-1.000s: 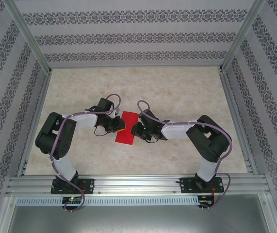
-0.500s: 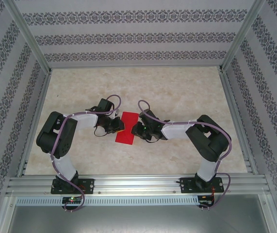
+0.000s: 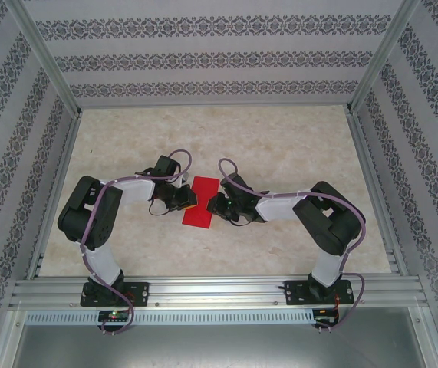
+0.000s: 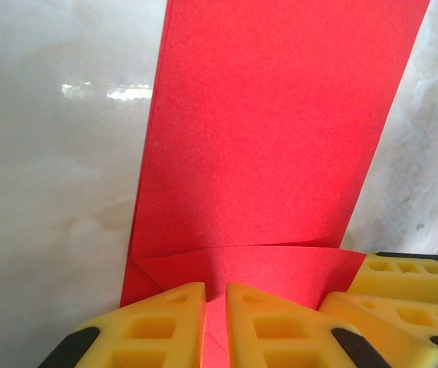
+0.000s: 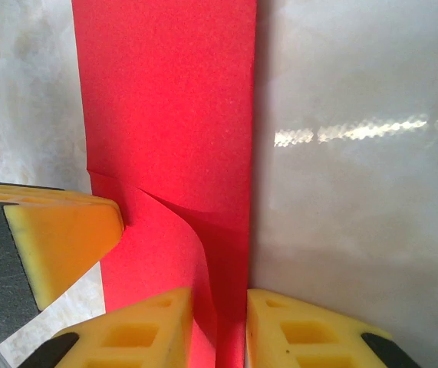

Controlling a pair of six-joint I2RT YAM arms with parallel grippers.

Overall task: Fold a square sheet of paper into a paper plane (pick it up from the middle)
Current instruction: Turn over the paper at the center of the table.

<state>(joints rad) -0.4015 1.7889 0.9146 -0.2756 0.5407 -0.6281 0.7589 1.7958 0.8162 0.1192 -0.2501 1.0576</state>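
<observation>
Two grippers meet over the red paper (image 3: 201, 202), which lies folded into a narrow strip at the middle of the worktop (image 3: 280, 146). The left gripper (image 4: 215, 322) is almost closed, with the paper beneath its thin gap. The right gripper (image 5: 219, 330) straddles a raised fold at the right edge, its jaws part open.

Fingers (image 4: 165, 322) hem the paper (image 4: 272, 138); far table (image 3: 226, 138) open.
</observation>
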